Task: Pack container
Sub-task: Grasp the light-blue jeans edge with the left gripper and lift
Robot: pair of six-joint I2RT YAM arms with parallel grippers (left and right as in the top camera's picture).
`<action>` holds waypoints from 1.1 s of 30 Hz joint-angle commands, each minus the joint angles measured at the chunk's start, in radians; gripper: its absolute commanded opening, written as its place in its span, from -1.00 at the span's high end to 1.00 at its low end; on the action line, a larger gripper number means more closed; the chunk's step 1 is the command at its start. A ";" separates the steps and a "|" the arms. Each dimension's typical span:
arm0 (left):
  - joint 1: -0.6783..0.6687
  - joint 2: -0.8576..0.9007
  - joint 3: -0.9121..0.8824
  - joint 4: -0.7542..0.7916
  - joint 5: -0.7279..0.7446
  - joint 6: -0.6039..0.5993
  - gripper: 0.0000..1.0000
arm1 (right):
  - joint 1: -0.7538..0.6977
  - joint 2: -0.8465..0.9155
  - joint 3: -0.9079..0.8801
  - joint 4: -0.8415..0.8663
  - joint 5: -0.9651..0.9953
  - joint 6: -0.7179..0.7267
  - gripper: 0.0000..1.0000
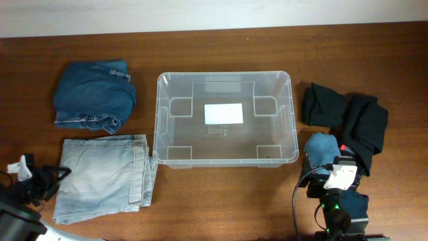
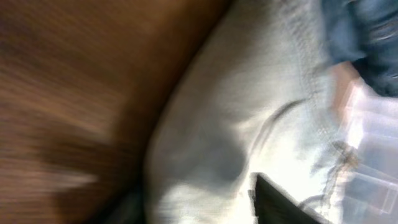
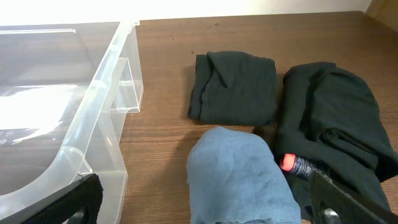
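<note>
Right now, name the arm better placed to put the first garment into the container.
Left, probably. The left gripper sits at the edge of the light jeans, and denim fills its wrist view. The right gripper is open but hangs farther above the blue cloth.

The brown wooden worktop (image 1: 221,201) carries a clear container (image 1: 225,74) at its middle. Dark folded jeans (image 1: 93,94) and pale jeans (image 1: 100,177) lie toward the left edge, two black garments (image 1: 324,106) and a blue cloth (image 1: 322,148) toward the right.

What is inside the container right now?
No clothing: the container holds only a white label on its base, with brown table showing through. What the label covers cannot be seen.
</note>
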 commanded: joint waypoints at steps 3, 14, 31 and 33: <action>-0.009 0.096 -0.087 0.064 -0.015 0.102 -0.35 | -0.007 -0.007 -0.007 -0.002 0.009 0.004 -0.97; -0.016 0.095 -0.087 0.061 -0.485 -0.202 -0.32 | -0.007 -0.007 -0.007 -0.003 0.009 0.004 -0.96; -0.019 0.096 -0.125 0.128 0.120 0.133 -0.43 | -0.007 -0.007 -0.007 -0.002 0.009 0.004 -0.97; -0.021 0.096 -0.130 0.128 0.160 0.153 -0.38 | -0.007 -0.007 -0.007 -0.002 0.009 0.004 -0.97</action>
